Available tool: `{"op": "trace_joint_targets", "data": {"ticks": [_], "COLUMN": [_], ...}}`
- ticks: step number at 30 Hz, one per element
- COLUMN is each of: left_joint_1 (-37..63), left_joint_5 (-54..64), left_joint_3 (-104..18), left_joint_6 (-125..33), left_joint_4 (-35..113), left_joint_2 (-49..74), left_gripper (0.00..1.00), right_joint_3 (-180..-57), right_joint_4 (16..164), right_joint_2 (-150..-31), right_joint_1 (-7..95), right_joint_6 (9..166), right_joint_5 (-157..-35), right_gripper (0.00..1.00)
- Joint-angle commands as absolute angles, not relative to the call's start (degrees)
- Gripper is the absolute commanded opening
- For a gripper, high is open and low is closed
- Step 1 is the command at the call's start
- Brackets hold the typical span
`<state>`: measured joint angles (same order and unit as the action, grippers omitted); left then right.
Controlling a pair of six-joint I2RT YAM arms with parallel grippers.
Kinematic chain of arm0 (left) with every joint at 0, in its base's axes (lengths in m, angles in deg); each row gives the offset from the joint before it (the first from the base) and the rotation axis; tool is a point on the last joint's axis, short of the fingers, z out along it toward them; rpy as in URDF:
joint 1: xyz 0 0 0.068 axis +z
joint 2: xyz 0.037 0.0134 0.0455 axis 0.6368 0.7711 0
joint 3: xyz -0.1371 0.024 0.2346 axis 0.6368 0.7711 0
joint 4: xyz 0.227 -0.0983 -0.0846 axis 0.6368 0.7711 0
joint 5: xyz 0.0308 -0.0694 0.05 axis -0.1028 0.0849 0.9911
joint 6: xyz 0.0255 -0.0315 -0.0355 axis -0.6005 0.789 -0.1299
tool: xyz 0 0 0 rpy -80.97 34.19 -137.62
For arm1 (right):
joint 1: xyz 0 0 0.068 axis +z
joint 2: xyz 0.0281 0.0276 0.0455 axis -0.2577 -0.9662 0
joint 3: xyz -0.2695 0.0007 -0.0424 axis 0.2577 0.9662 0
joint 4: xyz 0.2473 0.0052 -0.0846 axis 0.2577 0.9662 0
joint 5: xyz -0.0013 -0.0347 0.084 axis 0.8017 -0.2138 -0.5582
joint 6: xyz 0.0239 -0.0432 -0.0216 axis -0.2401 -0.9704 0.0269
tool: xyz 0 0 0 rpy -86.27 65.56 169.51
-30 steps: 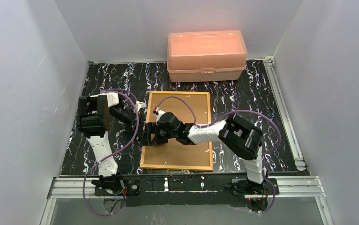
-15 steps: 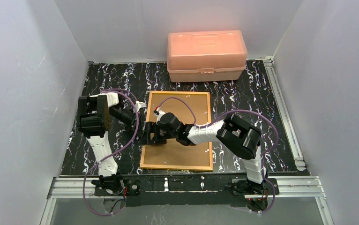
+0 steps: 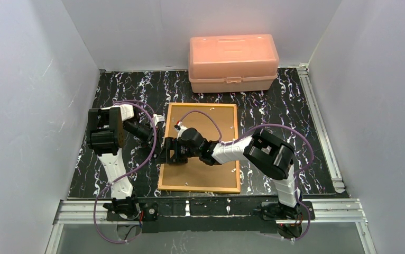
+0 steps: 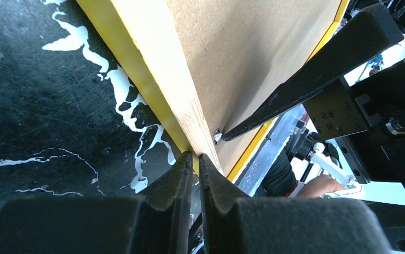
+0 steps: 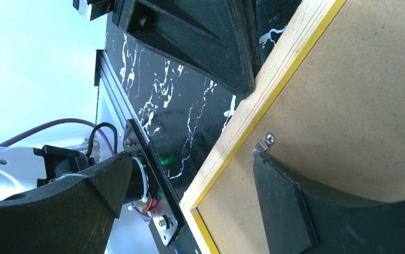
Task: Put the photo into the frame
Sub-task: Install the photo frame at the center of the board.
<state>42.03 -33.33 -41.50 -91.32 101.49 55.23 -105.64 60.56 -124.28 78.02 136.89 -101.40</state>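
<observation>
The frame lies face down on the black marbled table, brown back up inside its yellow-orange border. My left gripper is at the frame's left rim. In the left wrist view its jaws are shut, tips against the pale wooden rim. My right gripper straddles that rim and is open. One of its fingers rests on the brown back against a small metal clip; the other hangs beyond the rim. The photo is not in view.
A salmon-pink plastic box stands shut at the back of the table. Aluminium rails run along the right side and the near edge. White walls enclose the table on three sides.
The right gripper has crept slightly left across the frame's left rim. The left jaws have closed a little more. The frame has not shifted.
</observation>
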Motion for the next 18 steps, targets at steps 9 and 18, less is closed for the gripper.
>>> {"op": "trace_joint_targets", "data": {"ticks": [9,18], "left_joint_1": [41.9,41.9], "left_joint_5": [-33.7,-33.3], "left_joint_3": [-42.3,-42.3], "left_joint_6": [-92.8,-93.2], "left_joint_4": [101.8,102.0], "left_joint_2": [54.9,54.7], "left_gripper": [0.08,0.07], "right_joint_3": [-106.8,-106.7], "right_joint_4": [58.5,59.8], "right_joint_2": [-126.5,-125.5], "right_joint_1": [78.7,79.3], "right_joint_6": [137.7,137.8], "right_joint_5": [-97.6,-94.4], "right_gripper": [0.92,0.92]}}
